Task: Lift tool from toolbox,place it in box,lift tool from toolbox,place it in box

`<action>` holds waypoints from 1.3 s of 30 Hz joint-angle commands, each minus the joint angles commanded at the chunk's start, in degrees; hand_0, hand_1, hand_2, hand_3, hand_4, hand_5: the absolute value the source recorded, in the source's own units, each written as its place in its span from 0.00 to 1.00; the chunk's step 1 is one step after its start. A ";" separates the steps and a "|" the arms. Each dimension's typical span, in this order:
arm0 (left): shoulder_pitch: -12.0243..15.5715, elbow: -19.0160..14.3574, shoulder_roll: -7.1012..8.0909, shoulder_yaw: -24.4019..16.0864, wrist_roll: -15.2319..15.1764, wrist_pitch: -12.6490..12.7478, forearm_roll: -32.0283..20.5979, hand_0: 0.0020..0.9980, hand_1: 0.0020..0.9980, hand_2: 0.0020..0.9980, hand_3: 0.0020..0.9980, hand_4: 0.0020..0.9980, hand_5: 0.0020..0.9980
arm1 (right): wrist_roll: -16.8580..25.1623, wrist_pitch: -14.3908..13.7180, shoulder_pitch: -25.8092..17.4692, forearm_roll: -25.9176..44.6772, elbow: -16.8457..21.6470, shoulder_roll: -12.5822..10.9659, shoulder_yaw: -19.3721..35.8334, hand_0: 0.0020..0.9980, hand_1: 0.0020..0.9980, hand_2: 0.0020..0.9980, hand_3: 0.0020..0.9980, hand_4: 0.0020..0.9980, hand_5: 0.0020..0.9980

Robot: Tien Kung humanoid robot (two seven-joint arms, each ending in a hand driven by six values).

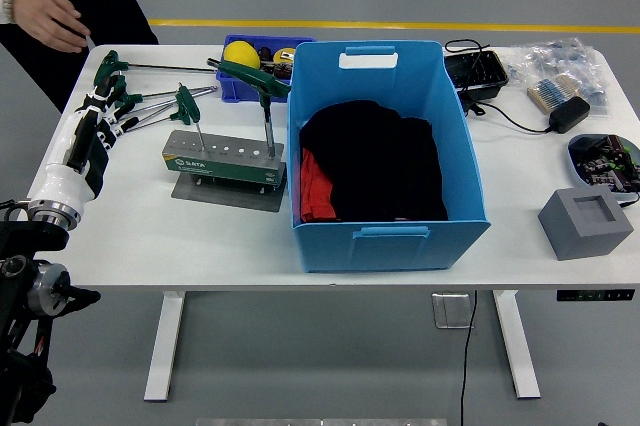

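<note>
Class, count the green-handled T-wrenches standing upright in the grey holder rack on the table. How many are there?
2. One T-wrench stands at the rack's left end, the other at its right end beside the blue box. Further wrenches lie flat on the table.

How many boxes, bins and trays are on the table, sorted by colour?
Blue: 2, the big box and the small bin
Grey: 1, the hollow block
Black: 1, the tray
Total: 4

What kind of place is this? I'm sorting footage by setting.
Probably a robotics lab or workshop: a white standing desk holds a rack of T-handle tools, a blue bin and loose electronics, on a grey floor with a yellow line.
</note>
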 joint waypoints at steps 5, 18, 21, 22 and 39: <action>-0.08 0.15 0.12 -0.07 0.00 0.10 -0.02 0.86 0.91 1.00 0.95 0.95 0.90 | -0.53 0.13 0.25 -1.22 0.31 -0.30 -2.11 0.69 0.68 0.74 0.59 0.79 0.72; -0.20 0.10 0.27 -0.35 -0.09 0.21 0.00 0.86 0.90 1.00 0.96 0.95 0.90 | -0.85 0.23 0.49 -2.38 0.37 -0.36 -1.59 0.69 0.68 0.74 0.59 0.79 0.72; -0.12 0.07 0.27 -0.41 -0.08 0.19 0.00 0.85 0.90 1.00 0.96 0.95 0.89 | -0.81 0.26 0.47 -2.30 0.30 -0.31 -1.65 0.70 0.68 0.74 0.59 0.80 0.72; -0.09 0.05 0.28 -0.44 -0.08 0.20 0.01 0.85 0.90 1.00 0.96 0.95 0.89 | -0.80 0.25 0.46 -2.25 0.28 -0.29 -1.67 0.70 0.68 0.74 0.59 0.80 0.72; -0.03 -0.04 0.26 -0.75 -0.06 0.19 0.05 0.86 0.92 1.00 0.96 0.94 0.88 | -1.97 -0.30 -0.08 -13.39 -0.22 0.74 11.37 0.69 0.68 0.74 0.59 0.80 0.72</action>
